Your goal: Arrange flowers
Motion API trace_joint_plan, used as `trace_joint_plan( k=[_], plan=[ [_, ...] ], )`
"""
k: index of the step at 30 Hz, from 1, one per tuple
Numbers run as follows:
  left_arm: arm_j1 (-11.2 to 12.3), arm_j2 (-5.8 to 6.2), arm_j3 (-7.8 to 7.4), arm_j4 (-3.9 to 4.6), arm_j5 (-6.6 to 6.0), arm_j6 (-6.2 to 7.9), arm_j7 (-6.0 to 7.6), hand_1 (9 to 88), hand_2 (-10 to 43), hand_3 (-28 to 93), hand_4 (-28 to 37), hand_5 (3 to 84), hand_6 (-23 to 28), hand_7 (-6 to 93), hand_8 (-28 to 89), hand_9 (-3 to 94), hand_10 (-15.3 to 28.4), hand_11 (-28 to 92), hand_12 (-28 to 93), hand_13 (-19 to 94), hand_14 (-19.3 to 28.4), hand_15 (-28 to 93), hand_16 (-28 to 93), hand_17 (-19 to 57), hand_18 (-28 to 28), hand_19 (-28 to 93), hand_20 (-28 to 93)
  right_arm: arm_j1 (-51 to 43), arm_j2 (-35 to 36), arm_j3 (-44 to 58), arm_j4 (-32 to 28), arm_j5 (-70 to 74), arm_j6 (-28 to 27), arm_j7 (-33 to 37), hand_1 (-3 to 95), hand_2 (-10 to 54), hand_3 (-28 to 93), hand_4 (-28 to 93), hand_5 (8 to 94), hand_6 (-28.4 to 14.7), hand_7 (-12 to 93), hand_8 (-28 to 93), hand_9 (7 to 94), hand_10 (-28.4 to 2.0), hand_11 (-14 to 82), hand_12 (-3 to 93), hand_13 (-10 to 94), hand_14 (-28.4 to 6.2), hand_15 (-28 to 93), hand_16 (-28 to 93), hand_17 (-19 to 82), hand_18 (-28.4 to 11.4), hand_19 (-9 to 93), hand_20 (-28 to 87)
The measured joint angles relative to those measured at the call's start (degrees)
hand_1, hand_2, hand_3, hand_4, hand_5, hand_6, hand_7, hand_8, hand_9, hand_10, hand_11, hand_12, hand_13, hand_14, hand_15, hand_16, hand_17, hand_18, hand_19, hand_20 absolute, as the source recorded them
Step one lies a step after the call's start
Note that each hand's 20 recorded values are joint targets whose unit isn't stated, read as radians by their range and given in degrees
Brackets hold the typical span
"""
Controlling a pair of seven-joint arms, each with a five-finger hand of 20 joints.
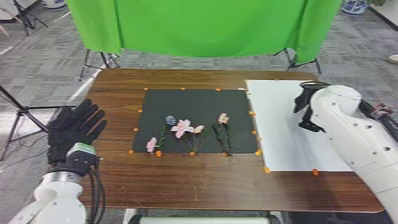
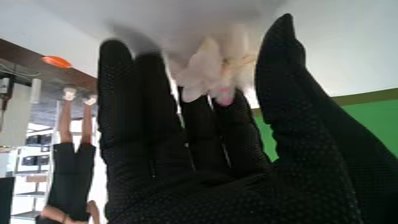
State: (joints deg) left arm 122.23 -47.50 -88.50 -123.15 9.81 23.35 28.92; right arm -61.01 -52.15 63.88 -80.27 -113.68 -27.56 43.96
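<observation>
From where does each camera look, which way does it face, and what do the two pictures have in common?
Head view: on the robot's head, facing forward and down over the table; both arms show, with left hand and right hand.
Right wrist view: on the right wrist, looking along its gloved palm and fingers toward a pale flower.
Shared: right hand, white sheet, green cloth.

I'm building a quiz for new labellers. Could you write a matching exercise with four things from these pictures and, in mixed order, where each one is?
1. Left hand
2. Blue flower
3. Green cloth
4. Right hand

A. Beyond the table
B. Over the white sheet
C. Left of the black mat
D. On the black mat

Pairs: 1-C; 2-D; 3-A; 4-B
</observation>
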Motion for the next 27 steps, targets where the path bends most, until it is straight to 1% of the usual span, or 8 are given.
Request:
trace_joint_plan(
  k=[2,4,5,7,11,15,22,27],
  plan=[
    [0.0,-0.02,-0.03,0.00,0.05,-0.02,-0.16,27.5,13.4,72,-28.3,46.2,10.3,16.2,-9,38.0,16.1,25,12,26,16.4,43,-8,-7.7,16.3,40,10,-0.8,0.3,0.1,-0.8,-0.6,0.6,0.0,55.8,-9.1,76,-28,54.9,-0.9,27,-17,56.9,-14.2,26.0,20.7,58,-8.2,36,25,46,-10.4,72,5],
    [0.0,-0.03,-0.07,0.00,0.11,-0.04,-0.32,27.5,13.4,72,-28.3,46.2,10.3,16.2,-9,38.0,16.0,25,12,26,16.4,43,-8,-7.7,16.3,40,10,-1.8,0.6,0.2,-1.6,-1.2,1.6,-0.1,58.5,-9.4,74,-28,56.9,-1.0,28,-16,59.5,-12.9,24.2,26.2,60,-6.6,36,30,46,-8.5,79,-1],
    [0.0,-0.04,-0.09,0.00,0.14,-0.05,-0.39,27.5,13.4,72,-28.3,46.2,10.3,16.2,-9,38.0,16.0,25,12,26,16.3,43,-8,-7.7,16.3,40,10,-2.3,0.7,0.2,-2.0,-1.6,2.3,-0.1,60.4,-9.5,73,-28,58.3,-0.9,31,-10,63.8,-11.0,19.3,34.9,62,-5.4,37,33,47,-5.2,87,-8],
    [0.0,-0.08,-0.16,0.00,0.18,-0.05,-0.47,27.5,13.5,72,-28.3,46.2,10.3,16.1,-9,38.0,16.0,25,12,26,16.3,43,-8,-7.7,16.3,40,10,-3.2,1.0,0.2,-2.6,-2.6,3.9,-0.4,62.3,-9.5,72,-28,60.3,-1.1,36,-5,67.8,-9.0,18.3,41.9,65,-4.1,41,36,48,-2.6,92,-12],
    [0.2,-0.11,-0.31,0.00,0.18,-0.05,-0.45,27.5,13.4,72,-28.3,46.3,10.3,16.1,-9,38.0,16.1,25,12,26,16.3,43,-8,-7.7,16.3,40,10,-5.1,1.4,0.0,-3.5,-4.7,7.3,-1.4,63.0,-9.5,72,-28,63.5,-0.6,44,-5,72.6,-9.4,21.0,45.8,69,-3.8,42,39,50,-3.7,91,-9],
    [0.5,-0.18,-0.39,-0.09,0.18,-0.04,-0.31,27.5,13.5,72,-28.3,46.3,10.4,16.2,-9,38.0,16.1,25,12,26,16.3,44,-8,-7.7,16.3,41,10,-6.6,2.1,-0.4,-4.5,-5.8,10.3,-2.8,62.2,-9.5,73,-28,67.5,-0.1,43,-4,77.1,-9.9,18.7,47.5,72,-4.4,41,41,53,-6.3,85,-1],
    [1.1,-0.59,-0.61,-0.19,0.16,-0.02,-0.43,27.4,13.5,72,-28.3,46.3,10.3,16.2,-9,38.1,16.1,25,12,26,16.3,44,-8,-7.7,16.3,41,10,-10.7,4.1,-1.6,-7.7,-8.5,17.6,-5.6,61.6,-9.5,75,-28,70.4,-0.7,41,-6,79.3,-10.3,17.8,47.4,74,-4.9,40,42,54,-7.3,84,2],
    [1.0,-0.56,-0.92,-0.09,0.39,-0.10,-0.71,27.4,13.5,72,-28.3,46.3,10.3,16.3,-9,38.1,16.1,25,12,26,16.4,44,-8,-7.7,16.3,41,10,-15.2,5.6,-2.4,-12.8,-9.9,24.1,-5.8,61.4,-9.5,75,-28,70.8,-0.7,41,-6,79.8,-10.3,17.5,47.5,74,-4.8,40,42,54,-7.4,85,3]
  ],
)
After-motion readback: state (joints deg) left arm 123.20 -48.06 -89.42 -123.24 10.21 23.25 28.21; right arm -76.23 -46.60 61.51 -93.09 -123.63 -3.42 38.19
